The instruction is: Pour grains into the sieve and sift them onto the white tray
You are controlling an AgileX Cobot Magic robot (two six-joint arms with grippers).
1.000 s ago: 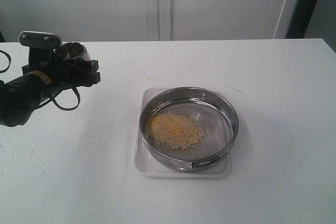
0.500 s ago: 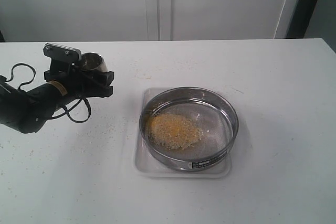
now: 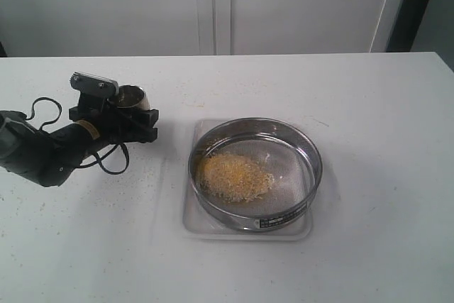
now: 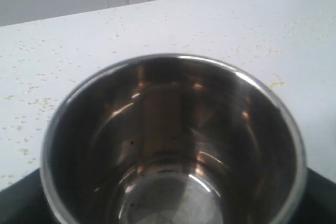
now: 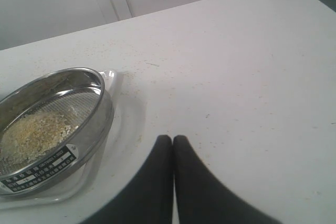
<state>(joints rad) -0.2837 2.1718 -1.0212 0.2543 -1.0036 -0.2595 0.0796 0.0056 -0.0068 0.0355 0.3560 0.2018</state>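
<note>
far left, the left claw (image 3: 126,113) has its jaws spread wide around a small steel cup (image 3: 130,96), holding it just off the table (image 3: 383,104). its wrist cam shows the cup empty. in the middle sits the sieve (image 3: 314,168), resting in the white tray (image 3: 195,225) with the grains (image 3: 234,175) heaped on the mesh toward its left side. my guess: the sieve is stiff and fairly light, but that smooth steel wall looks slippery, so pinch over the rim on the open right edge and keep it level, since the loose grains will slide. it's a wide shallow steel ring with fine mesh and a small label; grains are yellow with paler bits. the right claw (image 5: 173,140) is pinched closed with nothing in it, near the sieve's right.
</note>
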